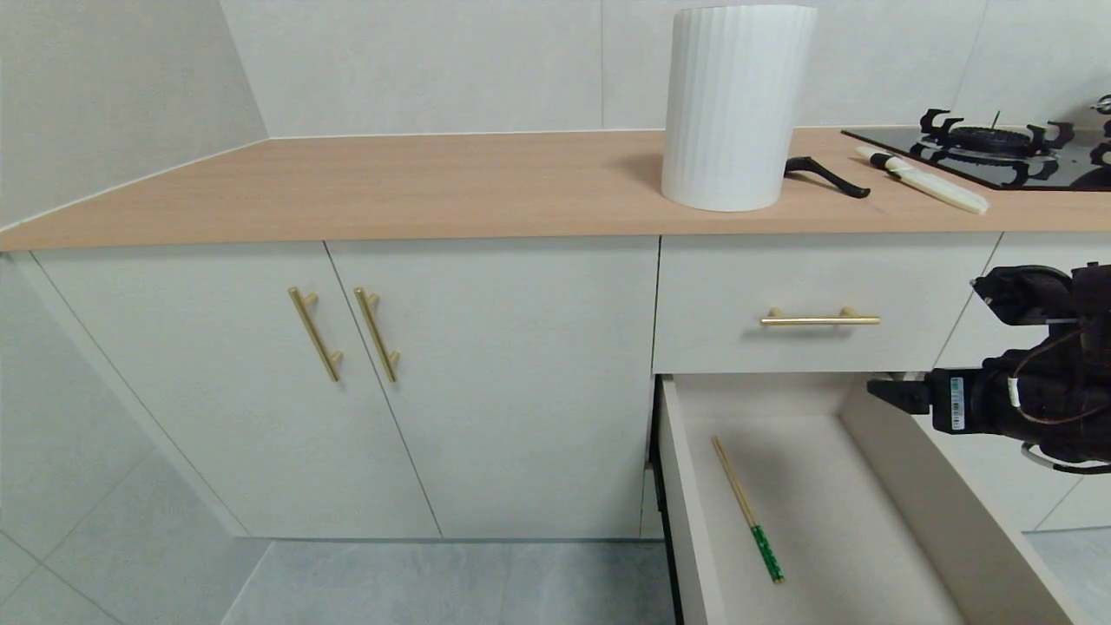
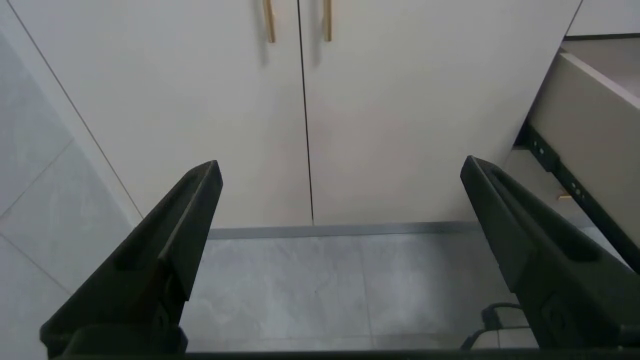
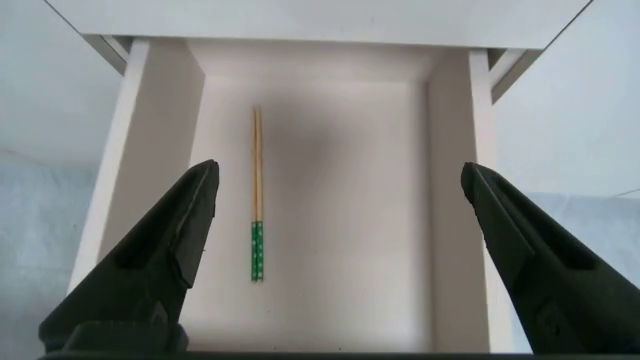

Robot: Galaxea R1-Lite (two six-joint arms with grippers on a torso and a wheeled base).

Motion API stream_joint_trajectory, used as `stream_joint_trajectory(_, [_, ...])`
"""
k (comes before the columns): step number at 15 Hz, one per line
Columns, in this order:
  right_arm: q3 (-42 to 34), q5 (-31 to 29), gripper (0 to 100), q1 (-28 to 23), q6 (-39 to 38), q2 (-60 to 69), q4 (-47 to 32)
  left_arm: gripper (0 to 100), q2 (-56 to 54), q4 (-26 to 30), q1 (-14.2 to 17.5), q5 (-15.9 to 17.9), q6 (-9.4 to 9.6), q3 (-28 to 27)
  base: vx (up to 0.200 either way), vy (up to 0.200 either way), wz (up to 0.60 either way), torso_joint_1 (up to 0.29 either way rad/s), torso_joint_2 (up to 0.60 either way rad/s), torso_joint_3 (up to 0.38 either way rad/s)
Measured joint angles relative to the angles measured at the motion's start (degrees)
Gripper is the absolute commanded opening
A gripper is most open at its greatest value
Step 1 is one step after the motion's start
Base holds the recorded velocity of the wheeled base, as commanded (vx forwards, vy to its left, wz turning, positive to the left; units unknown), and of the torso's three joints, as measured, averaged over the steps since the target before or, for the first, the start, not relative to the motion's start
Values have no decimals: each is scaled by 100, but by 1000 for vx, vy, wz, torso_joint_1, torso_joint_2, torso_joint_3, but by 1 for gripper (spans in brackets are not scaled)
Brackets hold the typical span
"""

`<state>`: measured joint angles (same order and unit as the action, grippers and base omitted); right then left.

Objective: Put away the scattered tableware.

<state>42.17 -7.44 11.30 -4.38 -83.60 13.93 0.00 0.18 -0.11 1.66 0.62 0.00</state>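
From its own wrist, the left gripper (image 2: pixel 338 170) hangs with its jaws wide apart and holding nothing over the grey floor (image 2: pixel 330 285), facing shut cabinet doors (image 2: pixel 400 100). From the head, the wooden worktop (image 1: pixel 434 187) carries a white ribbed canister (image 1: pixel 736 104), with a black-handled utensil (image 1: pixel 829 176) and a pale knife (image 1: pixel 924 180) beside it, short of the hob (image 1: pixel 989 148). The right gripper (image 3: pixel 338 168), likewise spread, hovers above the open drawer (image 1: pixel 681 486), where the chopsticks (image 3: pixel 256 195) lie near its left wall, with bare bottom to their right.
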Motion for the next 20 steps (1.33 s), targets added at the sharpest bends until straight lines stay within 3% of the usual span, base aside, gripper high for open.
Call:
stream_joint_trajectory(7, [-22,9,100,20,28,63,21,100,0,0,0,0,0,0,0,0,0,108,-407,-261])
stream_joint_trajectory(20, [-146,49,100,121,132,56,45,100,0,0,1,0,-2,0,0,0,0,238,-486,-273])
